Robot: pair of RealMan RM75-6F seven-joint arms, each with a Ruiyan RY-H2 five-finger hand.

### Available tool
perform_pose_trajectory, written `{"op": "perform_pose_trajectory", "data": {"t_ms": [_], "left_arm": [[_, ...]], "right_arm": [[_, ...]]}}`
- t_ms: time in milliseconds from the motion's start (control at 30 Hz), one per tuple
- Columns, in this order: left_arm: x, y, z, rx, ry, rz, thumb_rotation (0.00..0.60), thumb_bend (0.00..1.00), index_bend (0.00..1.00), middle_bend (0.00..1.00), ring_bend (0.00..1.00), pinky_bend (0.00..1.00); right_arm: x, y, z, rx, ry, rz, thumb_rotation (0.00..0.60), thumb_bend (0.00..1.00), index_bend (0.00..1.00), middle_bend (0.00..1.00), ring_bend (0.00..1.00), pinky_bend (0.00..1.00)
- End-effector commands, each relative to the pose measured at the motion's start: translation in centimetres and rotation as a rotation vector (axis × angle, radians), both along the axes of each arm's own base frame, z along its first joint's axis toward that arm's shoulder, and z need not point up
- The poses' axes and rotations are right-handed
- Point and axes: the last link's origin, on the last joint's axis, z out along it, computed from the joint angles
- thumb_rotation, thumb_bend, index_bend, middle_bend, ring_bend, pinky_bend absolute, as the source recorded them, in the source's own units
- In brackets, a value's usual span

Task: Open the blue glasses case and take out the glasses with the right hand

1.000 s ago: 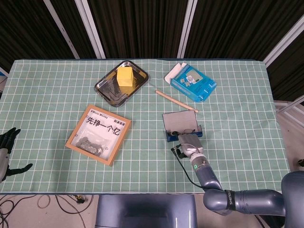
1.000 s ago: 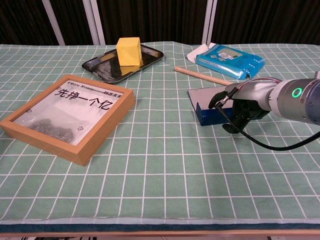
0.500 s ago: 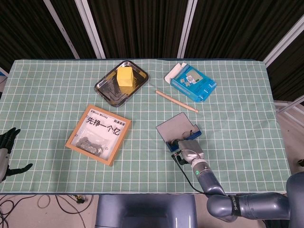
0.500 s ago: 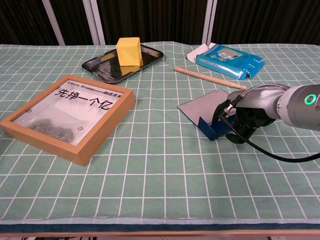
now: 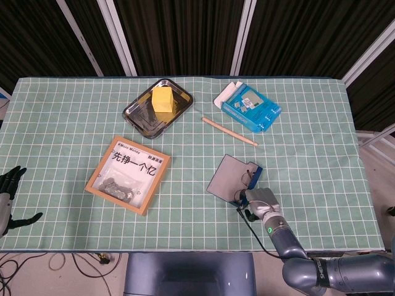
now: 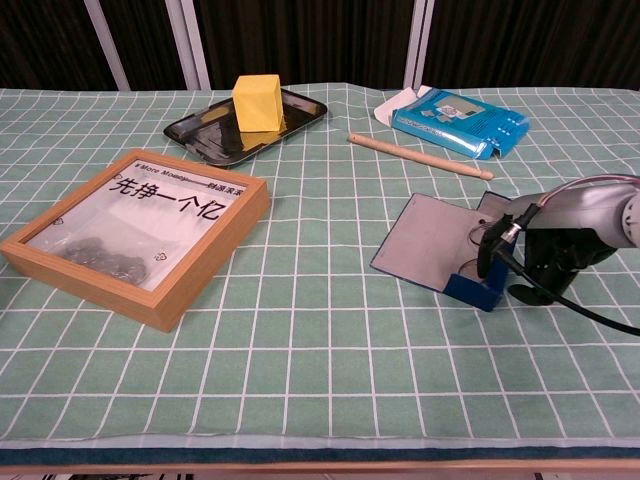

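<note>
The blue glasses case (image 5: 252,172) (image 6: 476,288) lies open right of the table's centre, its grey lid (image 5: 227,176) (image 6: 430,240) folded flat toward the left. Thin wire glasses (image 5: 247,179) (image 6: 484,233) show inside the case. My right hand (image 5: 260,200) (image 6: 551,250) sits at the case's near right end, its dark fingers (image 6: 494,255) curled over the blue wall and into the case, gripping that wall. The contact itself is partly hidden. My left hand (image 5: 8,198) hangs off the table's left edge with fingers apart, holding nothing.
A wooden framed picture (image 5: 128,174) (image 6: 135,230) lies at the left. A black tray (image 5: 143,113) (image 6: 205,135) with a yellow block (image 5: 163,98) (image 6: 257,101) stands at the back. A wooden stick (image 5: 229,131) (image 6: 420,156) and a blue packet (image 5: 248,106) (image 6: 458,121) lie behind the case.
The lid stayed lying flat. My right hand drew back toward the near right, and the case slid and turned with it.
</note>
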Motion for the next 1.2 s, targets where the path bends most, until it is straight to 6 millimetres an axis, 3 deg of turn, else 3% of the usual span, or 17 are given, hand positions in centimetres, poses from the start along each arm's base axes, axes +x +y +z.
{"op": "perform_pose_trajectory", "data": {"t_ms": [33,600,1200], "left_arm": [[0.0,0.0,0.0,0.001,-0.002,0.000,0.600,0.04,0.00,0.00,0.00,0.00],[0.0,0.0,0.2,0.011,-0.008,0.003,0.600,0.04,0.00,0.00,0.00,0.00],[0.0,0.0,0.4,0.020,-0.011,0.007,0.600,0.04,0.00,0.00,0.00,0.00]], "right_arm": [[-0.7,0.2,0.5,0.010,0.049,-0.010,0.600,0.55,0.35,0.92,1.00,1.00],[-3.4,-0.4,3.0,-0.067,0.202,-0.046,0.600,0.55,0.35,0.92,1.00,1.00],[-5.0,-2.1,3.5,-0.099,0.292,-0.129,0.600,0.54,0.35,0.92,1.00,1.00]]}}
